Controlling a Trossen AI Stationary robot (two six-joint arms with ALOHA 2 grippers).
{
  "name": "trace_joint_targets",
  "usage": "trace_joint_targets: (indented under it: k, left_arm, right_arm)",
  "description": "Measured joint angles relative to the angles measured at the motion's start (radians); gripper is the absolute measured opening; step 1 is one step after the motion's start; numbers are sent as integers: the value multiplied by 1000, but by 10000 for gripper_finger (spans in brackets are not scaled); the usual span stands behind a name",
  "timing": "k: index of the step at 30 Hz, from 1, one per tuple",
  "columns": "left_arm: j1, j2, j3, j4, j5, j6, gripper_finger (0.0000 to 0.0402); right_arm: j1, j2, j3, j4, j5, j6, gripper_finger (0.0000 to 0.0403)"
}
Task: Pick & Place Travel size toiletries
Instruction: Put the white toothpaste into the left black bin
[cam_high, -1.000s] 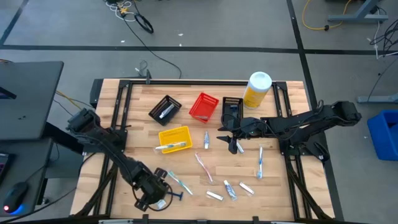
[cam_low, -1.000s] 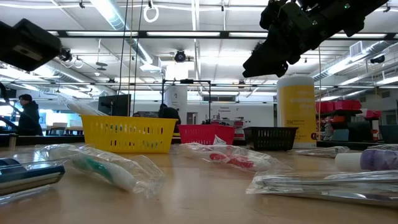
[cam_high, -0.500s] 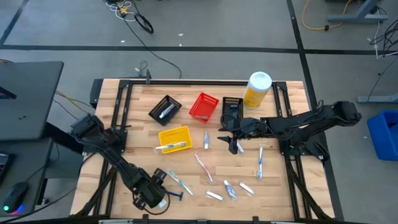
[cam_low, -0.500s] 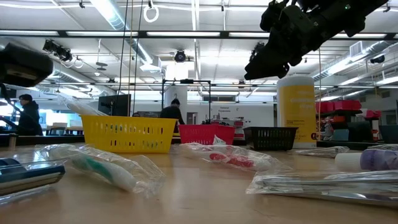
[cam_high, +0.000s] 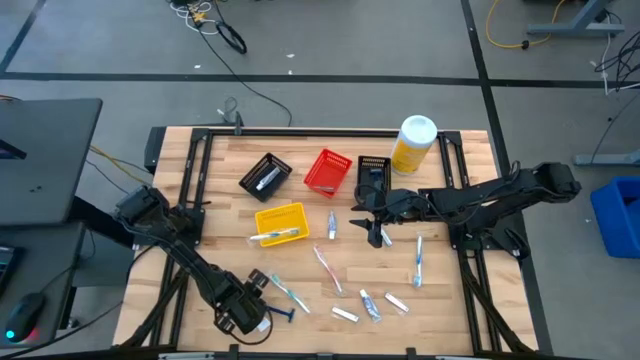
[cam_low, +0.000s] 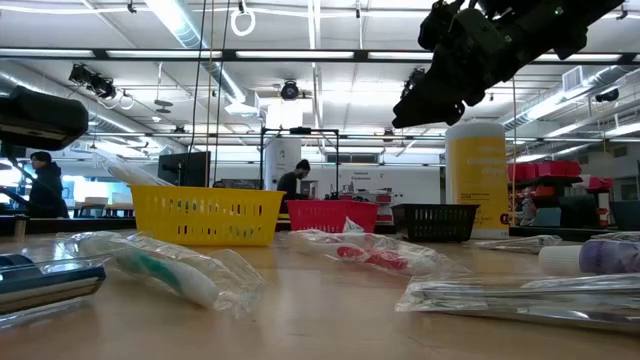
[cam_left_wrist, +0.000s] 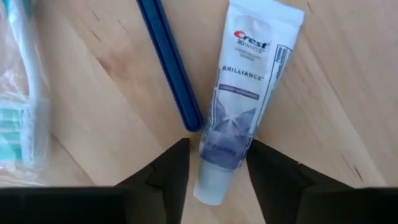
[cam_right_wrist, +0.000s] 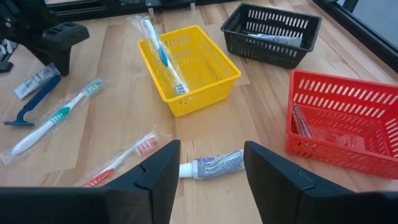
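Observation:
My left gripper (cam_high: 250, 318) is low over the table's near left part, open. In its wrist view it (cam_left_wrist: 217, 168) has a finger on either side of the cap end of a white toothpaste tube (cam_left_wrist: 239, 106); I cannot tell whether they touch. A dark blue razor (cam_left_wrist: 171, 68) and a wrapped toothbrush (cam_left_wrist: 25, 106) lie beside the tube. My right gripper (cam_high: 365, 222) hangs open well above the table's middle (cam_low: 440, 75), and another tube (cam_right_wrist: 214, 166) lies flat on the table ahead of it. More toothbrushes (cam_high: 328, 268) and tubes (cam_high: 370, 305) lie scattered.
A yellow basket (cam_high: 280, 222) holds a toothbrush. A black basket (cam_high: 265, 175), a red basket (cam_high: 327, 170) and a second black basket (cam_high: 373, 172) stand along the far side, with a big yellow bottle (cam_high: 413, 143) at the far right. A toothbrush (cam_high: 418, 260) lies right of centre.
My left gripper has come down toward the table over the tube near the near edge. The right arm has kept nearly still.

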Motion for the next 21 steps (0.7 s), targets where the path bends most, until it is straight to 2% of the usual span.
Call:
trace_joint_targets:
  k: [8, 17, 21]
  left_arm:
    - [0, 0, 0, -4, -4, -69, 98]
    - [-4, 0, 0, -10, 3, -100, 114]
    - [-4, 0, 0, -10, -3, -153, 104]
  right_arm:
    - [0, 0, 0, -3, 0, 0, 188]
    - [0, 0, 0, -4, 0, 0, 187]
    - [0, 0, 0, -4, 0, 1, 189]
